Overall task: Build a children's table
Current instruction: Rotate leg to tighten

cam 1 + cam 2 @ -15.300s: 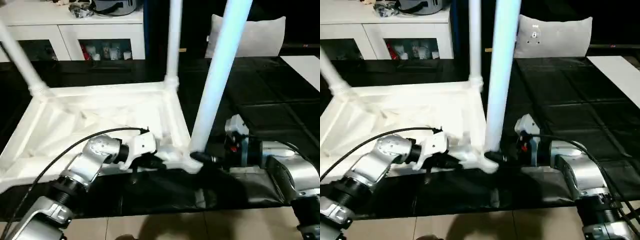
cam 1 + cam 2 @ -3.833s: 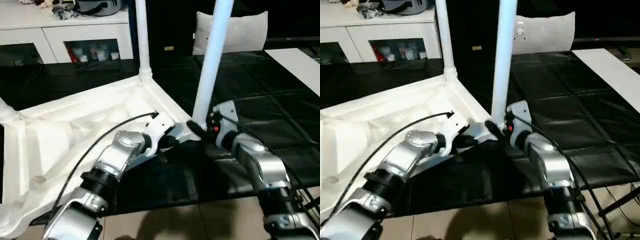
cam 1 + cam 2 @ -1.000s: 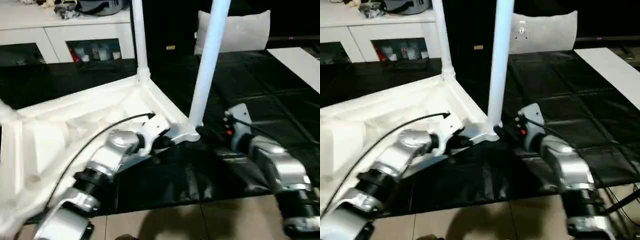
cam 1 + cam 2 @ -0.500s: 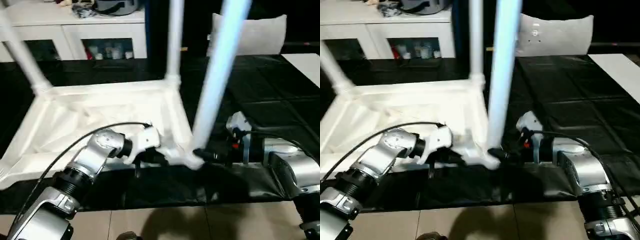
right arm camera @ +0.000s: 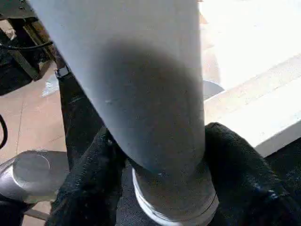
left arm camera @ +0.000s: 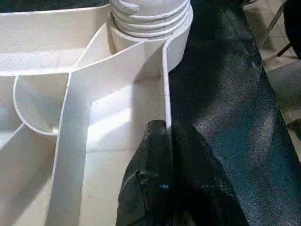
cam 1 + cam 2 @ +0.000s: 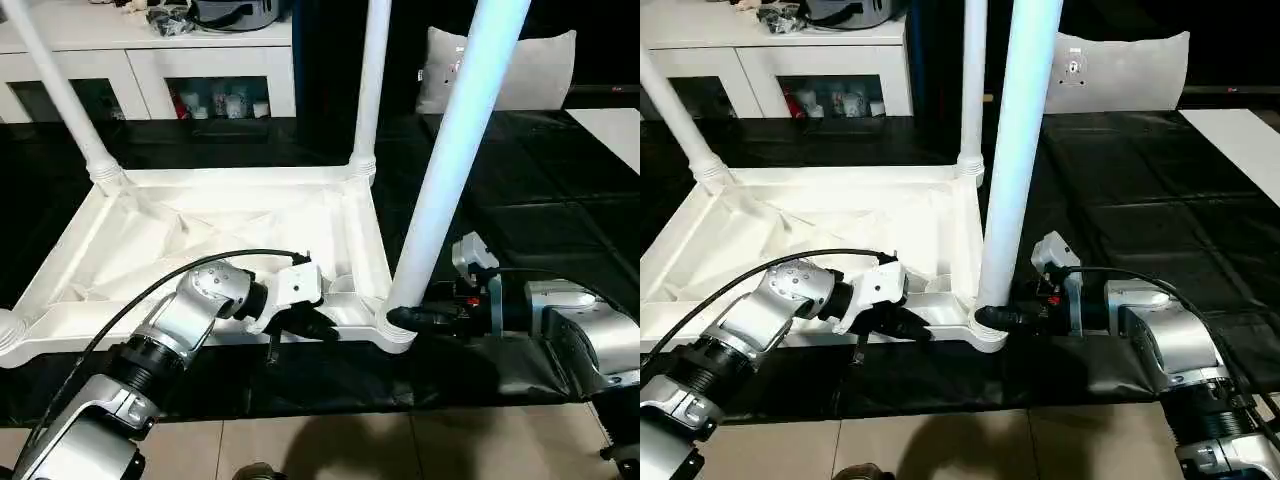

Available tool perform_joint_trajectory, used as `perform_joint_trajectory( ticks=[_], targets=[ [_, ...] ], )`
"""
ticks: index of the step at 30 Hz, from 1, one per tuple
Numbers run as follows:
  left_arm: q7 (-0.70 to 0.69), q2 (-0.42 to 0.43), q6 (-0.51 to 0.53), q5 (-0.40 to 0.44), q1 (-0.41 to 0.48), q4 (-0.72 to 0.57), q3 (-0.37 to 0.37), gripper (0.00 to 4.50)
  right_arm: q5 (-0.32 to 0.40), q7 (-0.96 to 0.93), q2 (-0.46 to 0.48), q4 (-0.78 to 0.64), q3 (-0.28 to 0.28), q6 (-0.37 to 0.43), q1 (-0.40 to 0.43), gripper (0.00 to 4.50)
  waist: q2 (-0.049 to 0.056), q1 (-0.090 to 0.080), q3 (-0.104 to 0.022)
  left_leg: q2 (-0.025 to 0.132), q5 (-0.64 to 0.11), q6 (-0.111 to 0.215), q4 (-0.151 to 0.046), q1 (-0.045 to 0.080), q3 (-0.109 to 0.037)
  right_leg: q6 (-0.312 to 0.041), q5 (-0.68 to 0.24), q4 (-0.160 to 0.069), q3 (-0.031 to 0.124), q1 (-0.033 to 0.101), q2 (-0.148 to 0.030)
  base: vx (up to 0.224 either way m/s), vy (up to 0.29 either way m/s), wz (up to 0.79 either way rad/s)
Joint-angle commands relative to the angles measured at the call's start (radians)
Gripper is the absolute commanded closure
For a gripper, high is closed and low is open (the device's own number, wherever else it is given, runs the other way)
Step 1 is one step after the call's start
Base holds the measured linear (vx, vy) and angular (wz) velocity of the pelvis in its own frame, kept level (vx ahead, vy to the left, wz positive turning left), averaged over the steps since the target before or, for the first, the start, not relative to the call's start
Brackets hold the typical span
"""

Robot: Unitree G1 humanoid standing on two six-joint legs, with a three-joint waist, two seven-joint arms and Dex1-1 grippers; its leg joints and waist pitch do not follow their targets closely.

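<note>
Left hand (image 6: 167, 141), its two black fingers pressed together, pinches the thin outer rim wall of the upturned white plastic tabletop (image 7: 230, 235) just beside the near right corner socket (image 7: 392, 328). Right hand (image 5: 160, 146) sits at the foot of the long white tapered tubular leg (image 7: 450, 150) standing in that socket, one finger on each side of the tube; the fingers look closed around it, though I cannot tell how firmly.

The tabletop lies ribbed side up on a black-covered table, near its front edge with the tiled floor below. Three more white legs already stand in the other corners: far left (image 7: 60, 90), far right (image 7: 372, 80) and a stub of one at the near left (image 7: 8, 330).

Hollow moulded plastic like this should be light and stiff, but smooth, so the tube may slip in a loose grip. Taking the leg low by the threaded collar and bracing the rim, as both hands do, seems the sound hold.

A white cabinet with glass doors (image 7: 215, 75) behind holds small coloured items, too small to name.
</note>
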Motion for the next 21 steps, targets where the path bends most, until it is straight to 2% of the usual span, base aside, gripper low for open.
perform_joint_trajectory(
  ticks=[1, 3, 4, 5, 9, 11, 12, 14, 15, 17, 18, 19, 20, 21],
  targets=[
    [-0.006, -0.002, -0.016, -0.003, -0.002, -0.023, 0.002, 4.50, 0.017, 0.020, 0.002, -0.044, 0.018, 0.019, 0.012, 2.16, -0.020, -0.003, -0.069, 0.043, -0.199, 0.044, -0.069, 0.018, -0.011, -0.179, -0.279, -0.079, 0.050, 0.049, -0.067, 0.000, 0.000, 0.00],
    [-0.004, -0.004, -0.014, -0.006, -0.001, -0.024, 0.005, 4.50, 0.019, 0.018, 0.004, -0.049, 0.017, 0.024, 0.014, 2.38, -0.019, -0.004, -0.068, 0.043, -0.201, 0.043, -0.070, 0.017, -0.011, -0.174, -0.289, -0.080, 0.050, 0.048, -0.066, 0.000, 0.000, 0.00],
    [0.007, -0.013, 0.004, -0.019, 0.004, -0.031, 0.019, 4.50, 0.034, -0.009, 0.021, -0.064, 0.004, 0.042, 0.024, 2.38, -0.025, -0.003, -0.068, 0.043, -0.193, 0.044, -0.070, 0.016, -0.010, -0.168, -0.289, -0.078, 0.052, 0.050, -0.067, 0.000, 0.000, 0.00],
    [0.016, -0.018, 0.016, -0.025, 0.007, -0.036, 0.027, 4.50, 0.039, -0.034, 0.033, -0.069, -0.006, 0.053, 0.026, 2.40, -0.023, -0.003, -0.068, 0.043, -0.190, 0.044, -0.070, 0.017, -0.011, -0.168, -0.290, -0.079, 0.051, 0.048, -0.067, 0.000, 0.000, 0.00],
    [0.096, -0.041, 0.100, -0.032, 0.020, -0.061, 0.057, 4.50, -0.007, -0.234, 0.113, -0.084, -0.031, 0.081, 0.027, 2.46, -0.013, -0.016, -0.063, 0.041, -0.231, 0.019, -0.076, 0.019, -0.014, -0.153, -0.351, -0.087, 0.050, 0.044, -0.065, 0.000, 0.000, 0.00],
    [0.102, -0.044, 0.105, -0.031, 0.020, -0.062, 0.059, 4.50, -0.010, -0.249, 0.120, -0.083, -0.033, 0.086, 0.025, 2.46, -0.017, -0.022, -0.061, 0.038, -0.265, 0.005, -0.078, 0.021, -0.014, -0.136, -0.405, -0.095, 0.047, 0.044, -0.066, 0.000, 0.000, 0.00],
    [0.171, -0.071, 0.149, -0.025, 0.013, -0.057, 0.079, 4.50, -0.035, -0.365, 0.173, -0.069, -0.055, 0.110, 0.008, 2.47, -0.013, -0.026, -0.061, 0.037, -0.276, 0.001, -0.079, 0.023, -0.016, -0.128, -0.422, -0.097, 0.048, 0.043, -0.066, 0.000, 0.000, 0.00],
    [0.221, -0.094, 0.182, -0.024, 0.007, -0.055, 0.094, 4.50, -0.052, -0.446, 0.211, -0.054, -0.074, 0.131, -0.007, 2.48, -0.014, -0.039, -0.060, 0.036, -0.287, -0.011, -0.081, 0.022, -0.017, -0.126, -0.426, -0.098, 0.047, 0.042, -0.064, 0.000, 0.000, 0.00],
    [0.310, -0.139, 0.236, -0.024, -0.009, -0.045, 0.125, 4.50, -0.085, -0.582, 0.270, -0.024, -0.105, 0.158, -0.032, 2.49, -0.014, -0.047, -0.060, 0.036, -0.278, -0.016, -0.082, 0.017, -0.019, -0.128, -0.414, -0.094, 0.047, 0.043, -0.064, 0.000, 0.000, 0.00],
    [0.374, -0.172, 0.272, -0.019, -0.023, -0.036, 0.147, 4.50, -0.103, -0.669, 0.305, 0.000, -0.126, 0.168, -0.050, 2.49, -0.016, -0.063, -0.063, 0.031, -0.264, -0.026, -0.079, 0.018, -0.020, -0.132, -0.403, -0.095, 0.044, 0.045, -0.064, 0.000, 0.000, 0.00],
    [0.417, -0.194, 0.298, -0.015, -0.032, -0.030, 0.163, 4.50, -0.116, -0.727, 0.329, 0.015, -0.141, 0.174, -0.062, 2.49, -0.014, -0.064, -0.065, 0.030, -0.256, -0.023, -0.078, 0.017, -0.018, -0.132, -0.390, -0.094, 0.046, 0.045, -0.064, 0.000, 0.000, 0.00],
    [0.469, -0.222, 0.321, -0.014, -0.043, -0.024, 0.180, 4.50, -0.134, -0.787, 0.351, 0.037, -0.148, 0.147, -0.075, 2.49, -0.011, -0.065, -0.065, 0.029, -0.244, -0.020, -0.077, 0.016, -0.018, -0.134, -0.370, -0.094, 0.047, 0.046, -0.062, 0.000, 0.000, 0.00],
    [0.507, -0.241, 0.335, -0.013, -0.050, -0.020, 0.192, 4.50, -0.148, -0.817, 0.362, 0.053, -0.146, 0.113, -0.082, 2.49, -0.013, -0.068, -0.067, 0.030, -0.223, -0.015, -0.076, 0.012, -0.017, -0.145, -0.322, -0.090, 0.047, 0.048, -0.062, 0.000, 0.000, 0.00],
    [0.540, -0.258, 0.337, -0.012, -0.056, -0.018, 0.199, 4.50, -0.173, -0.839, 0.368, 0.073, -0.132, 0.060, -0.087, 1.94, -0.013, -0.070, -0.071, 0.029, -0.197, -0.008, -0.071, 0.010, -0.014, -0.157, -0.266, -0.085, 0.047, 0.049, -0.061, 0.000, 0.000, 0.00]
  ],
)
